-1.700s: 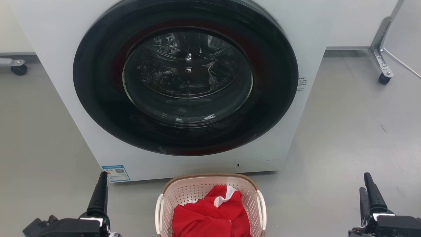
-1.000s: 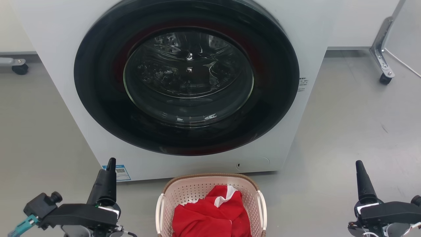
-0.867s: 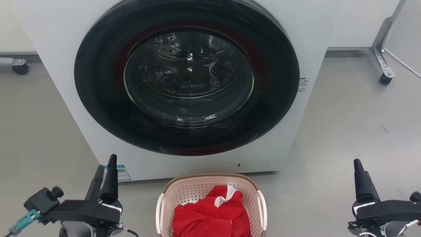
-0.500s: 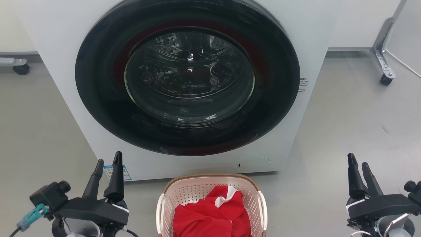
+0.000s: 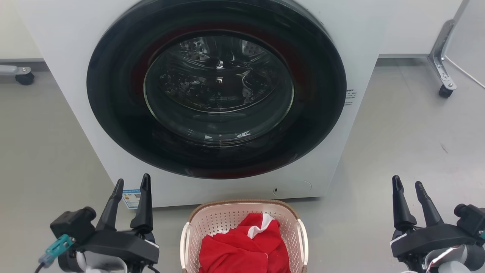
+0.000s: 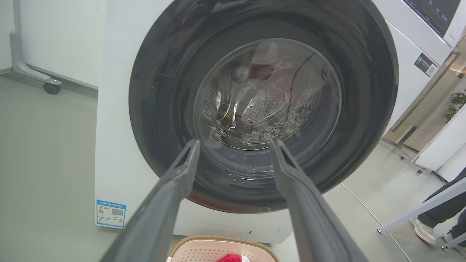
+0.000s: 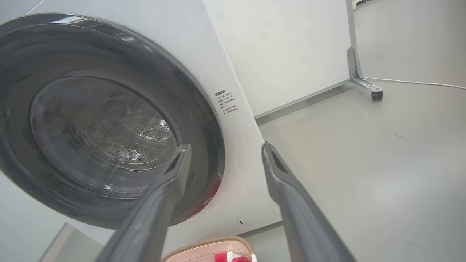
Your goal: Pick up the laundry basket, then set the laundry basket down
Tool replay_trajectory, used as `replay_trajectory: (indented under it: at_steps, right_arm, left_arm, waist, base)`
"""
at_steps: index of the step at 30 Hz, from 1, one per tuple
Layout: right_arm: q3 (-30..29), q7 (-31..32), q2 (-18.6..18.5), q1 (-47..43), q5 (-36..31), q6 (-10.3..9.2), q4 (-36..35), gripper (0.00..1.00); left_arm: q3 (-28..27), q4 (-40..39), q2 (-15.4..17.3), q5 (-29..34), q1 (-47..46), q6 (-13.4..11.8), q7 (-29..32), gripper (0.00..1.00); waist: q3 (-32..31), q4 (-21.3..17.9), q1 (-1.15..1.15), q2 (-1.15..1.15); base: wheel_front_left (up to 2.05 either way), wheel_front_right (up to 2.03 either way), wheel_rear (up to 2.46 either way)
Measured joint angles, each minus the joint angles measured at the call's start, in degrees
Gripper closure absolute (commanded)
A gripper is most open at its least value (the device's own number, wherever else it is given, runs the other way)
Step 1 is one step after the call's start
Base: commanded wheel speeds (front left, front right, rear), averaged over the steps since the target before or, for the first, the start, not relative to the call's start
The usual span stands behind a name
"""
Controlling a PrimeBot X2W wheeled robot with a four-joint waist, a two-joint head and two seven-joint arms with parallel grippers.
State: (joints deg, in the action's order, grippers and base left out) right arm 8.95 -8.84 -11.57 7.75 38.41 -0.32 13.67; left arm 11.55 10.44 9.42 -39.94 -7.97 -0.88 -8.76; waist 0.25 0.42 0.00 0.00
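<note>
- Laundry basket [image 5: 212,222]: pale pink-cream walls patterned with rows of small holes; brown woven-look rim; white side handles.
- Cloth [image 5: 235,250] in the basket: bright red with a white patch.
- Washing machine [image 5: 57,38]: plain white casing with small black print beside the door.
- Door [image 5: 113,87]: glossy black ring with a dark red tinge; clear glass centre over a silvery, dotted drum.
- Label [image 5: 131,198]: white with a blue border.
- Left hand [image 5: 133,179] and right hand [image 5: 407,181]: black fingers.
- Floor [image 5: 398,132]: plain grey.
</note>
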Motion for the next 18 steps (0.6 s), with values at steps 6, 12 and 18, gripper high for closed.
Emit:
replay_trajectory:
  at_steps: [6,12,18]
  right_arm:
    - [0.9,-1.2,-0.6,0.0,-4.6,-0.77,0.0,0.0]
    - [2.0,-2.4,-1.1,0.0,-9.6,-1.76,-0.2,0.0]
    - [2.7,-3.7,-1.5,0.0,-13.9,-2.27,-0.3,0.0]
  left_arm:
    - [1.0,0.1,0.2,4.5,0.0,-0.7,-1.2,0.0]
    - [2.0,0.1,0.6,8.7,0.0,-1.6,-2.6,0.0]
    - [2.8,0.2,0.7,12.6,0.0,-2.2,-3.9,0.0]
  waist:
    - [0.0,0.0,0.0,0.0]
    - [0.0,0.0,0.0,0.0]
    - [0.0,0.1,0.0,0.0]
  base:
    - [0.0,0.0,0.0]
    - [0.0,0.0,0.0]
    - [0.0,0.0,0.0]
